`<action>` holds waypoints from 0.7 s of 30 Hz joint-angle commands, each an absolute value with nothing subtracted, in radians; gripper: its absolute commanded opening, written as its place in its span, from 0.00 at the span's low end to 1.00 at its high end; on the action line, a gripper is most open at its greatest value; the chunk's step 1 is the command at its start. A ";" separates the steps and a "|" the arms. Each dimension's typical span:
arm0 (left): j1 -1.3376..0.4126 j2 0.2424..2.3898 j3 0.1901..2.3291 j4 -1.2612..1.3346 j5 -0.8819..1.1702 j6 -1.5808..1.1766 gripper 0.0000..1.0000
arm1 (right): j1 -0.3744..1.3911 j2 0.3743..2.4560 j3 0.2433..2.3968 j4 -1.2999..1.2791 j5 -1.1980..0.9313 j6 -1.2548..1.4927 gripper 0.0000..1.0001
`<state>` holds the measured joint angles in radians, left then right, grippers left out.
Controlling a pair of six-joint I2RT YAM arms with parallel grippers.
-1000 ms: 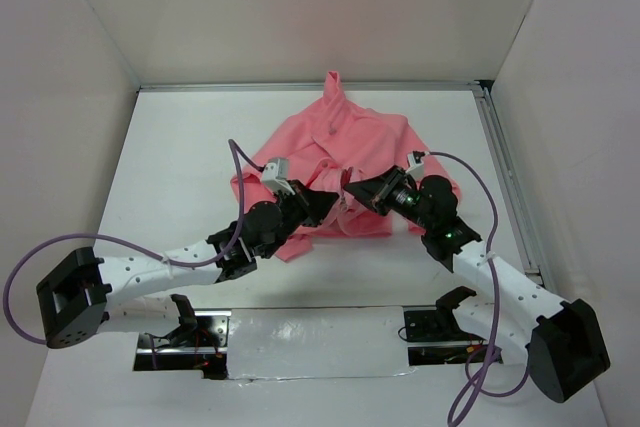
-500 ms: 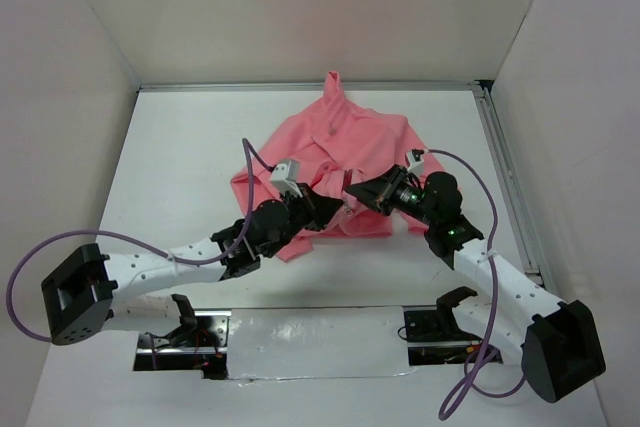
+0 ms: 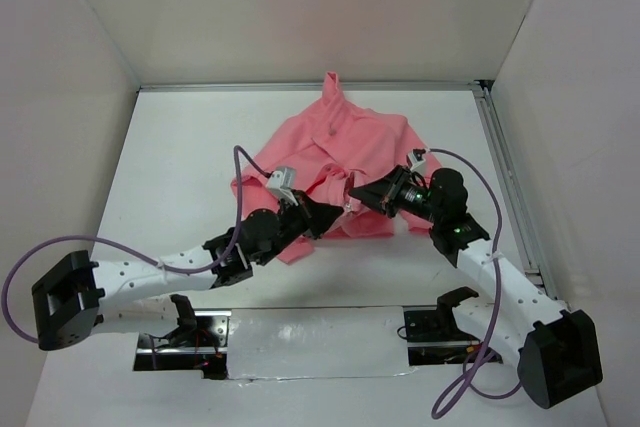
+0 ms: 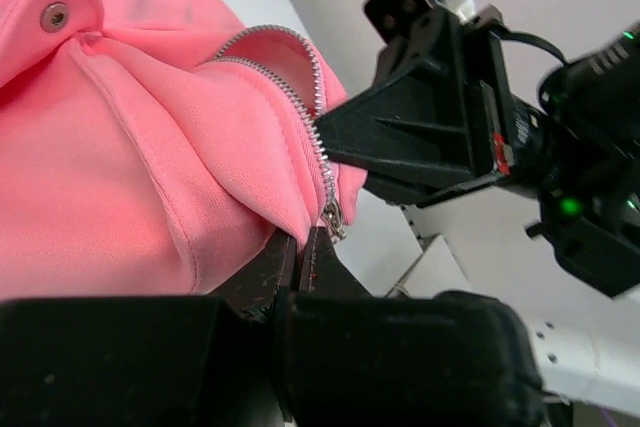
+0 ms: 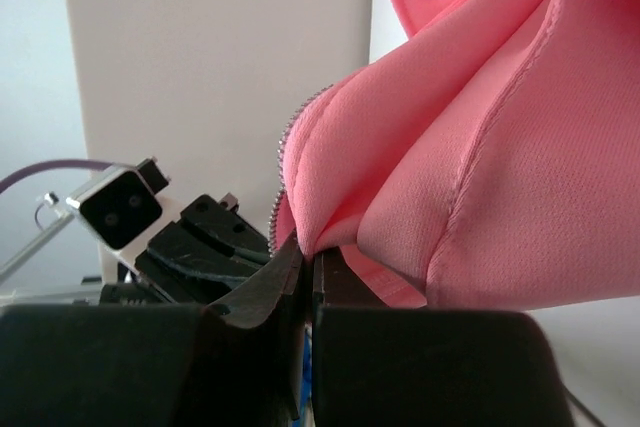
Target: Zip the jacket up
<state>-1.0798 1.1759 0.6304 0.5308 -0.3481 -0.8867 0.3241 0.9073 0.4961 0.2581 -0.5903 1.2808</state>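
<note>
The salmon-pink jacket (image 3: pixel 345 147) lies crumpled on the white table, hood toward the back wall. Its lower front edges are lifted between my two grippers. My left gripper (image 3: pixel 335 210) is shut on one front edge of the jacket (image 4: pixel 150 147), pinching the fabric just beside the metal zipper teeth (image 4: pixel 318 137) and the small slider end (image 4: pixel 333 217). My right gripper (image 3: pixel 355 193) is shut on the other front edge of the jacket (image 5: pixel 500 167), with its zipper teeth (image 5: pixel 285 147) running up beside the fingers. The two grippers face each other, almost touching.
White walls enclose the table (image 3: pixel 190 167) on three sides. A metal rail (image 3: pixel 505 177) runs along the right edge. A purple cable (image 3: pixel 240 162) loops over the left arm. A snap button (image 4: pixel 54 16) sits on the jacket fabric.
The left gripper has moved slightly toward the near side and the right gripper has barely moved, both keeping their hold on the jacket edges.
</note>
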 commanded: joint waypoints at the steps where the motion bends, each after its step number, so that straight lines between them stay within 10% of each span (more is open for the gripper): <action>1: -1.137 1.117 0.537 0.426 -0.127 -0.830 0.00 | 0.244 0.877 0.615 0.394 -0.431 1.266 0.00; 14: -1.132 1.196 0.604 0.391 -0.043 -0.667 0.00 | 0.245 0.907 0.678 0.120 -0.465 0.963 0.00; 21: -1.036 1.278 0.710 0.332 -0.008 -0.721 0.00 | 0.299 0.951 0.684 -0.029 -0.437 0.769 0.39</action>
<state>-1.0592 1.2400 0.6540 0.4671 -0.1474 -0.6907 0.3042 0.9443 0.6144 -0.0456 -0.5686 0.8871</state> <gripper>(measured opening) 0.052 0.355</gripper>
